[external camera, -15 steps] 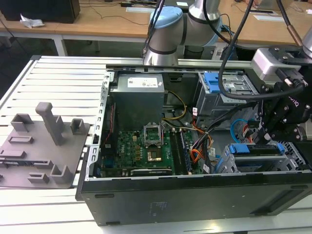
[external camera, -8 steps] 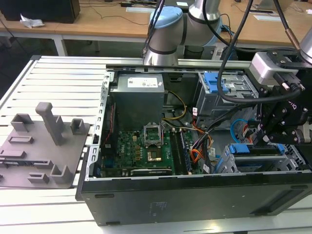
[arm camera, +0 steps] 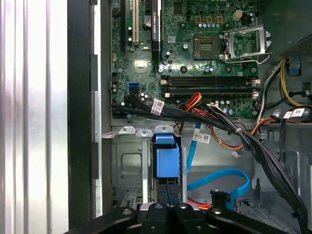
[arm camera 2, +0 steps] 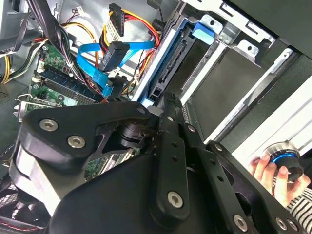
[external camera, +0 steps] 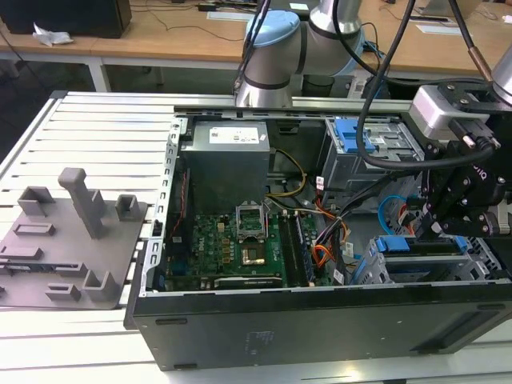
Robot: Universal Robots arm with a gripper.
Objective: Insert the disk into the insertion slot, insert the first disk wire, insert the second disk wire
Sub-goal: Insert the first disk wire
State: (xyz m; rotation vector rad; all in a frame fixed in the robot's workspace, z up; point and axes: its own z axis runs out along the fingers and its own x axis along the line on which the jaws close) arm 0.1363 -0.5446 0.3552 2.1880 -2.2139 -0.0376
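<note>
The disk point(external camera: 416, 245), silver-grey in a bright blue caddy, stands on edge in the insertion slot point(external camera: 376, 270), a silver perforated cage at the case's front corner on the exterior view's right. Both wrist views show its blue caddy point(arm camera 2: 166, 61) point(arm camera: 165, 163) inside the cage point(arm camera 2: 234, 48) point(arm camera: 127, 168). My gripper point(external camera: 438, 230) point(arm camera 2: 163, 100) point(arm camera: 168, 191) reaches down from above and is shut, empty, with its tips against the disk's exposed end. The first disk wire point(arm camera 2: 136, 24), red, orange and yellow strands with a black plug, hangs loose beside the disk. The second disk wire point(arm camera 2: 92, 51) point(arm camera: 222, 178) point(external camera: 392, 206), a looping light-blue cable, lies unplugged nearby.
The open case holds a motherboard point(external camera: 232, 244), a power supply point(external camera: 228, 160) and a taller grey cage with a blue latch point(external camera: 352, 136). Thick black cable bundles point(arm camera: 253, 146) cross beside the slot. A grey fixture plate point(external camera: 68, 240) sits on the exterior view's left. A person's hand point(arm camera 2: 263, 168) holds a knob.
</note>
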